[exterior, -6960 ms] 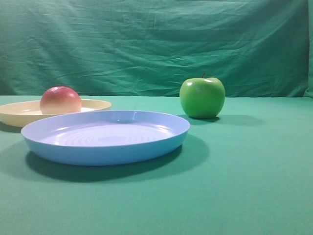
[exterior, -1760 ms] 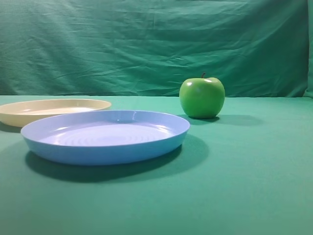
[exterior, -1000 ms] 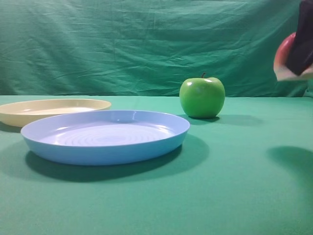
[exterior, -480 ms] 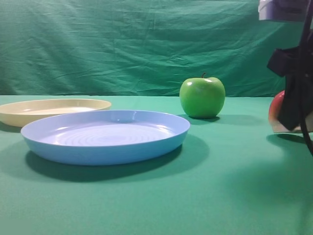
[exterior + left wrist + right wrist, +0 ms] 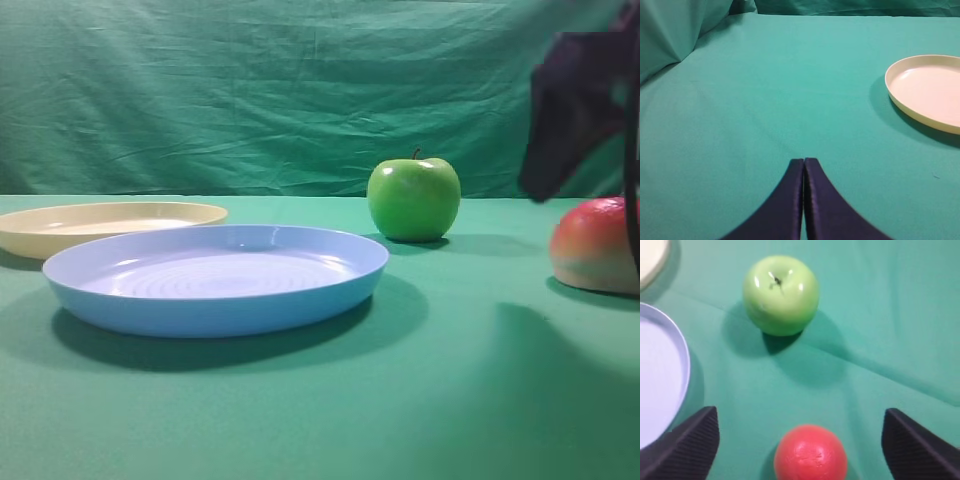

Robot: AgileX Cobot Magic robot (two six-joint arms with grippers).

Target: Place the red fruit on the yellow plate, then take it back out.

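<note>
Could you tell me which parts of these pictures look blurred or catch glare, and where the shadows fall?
Exterior high view: the right gripper is a dark motion-blurred smear; the light-blue plate throws a shadow rightward. Right wrist view: two white highlights sit on the green apple, the red fruit looks soft. Left wrist view: the yellow plate shadows the cloth on its left.

A shiny green apple (image 5: 413,199) with a short stem stands upright on the green-covered bench (image 5: 300,410), well apart from a large light-blue plate (image 5: 215,277) that lies flat nearer the camera. A creased green cloth backdrop (image 5: 300,90) hangs behind them.
</note>
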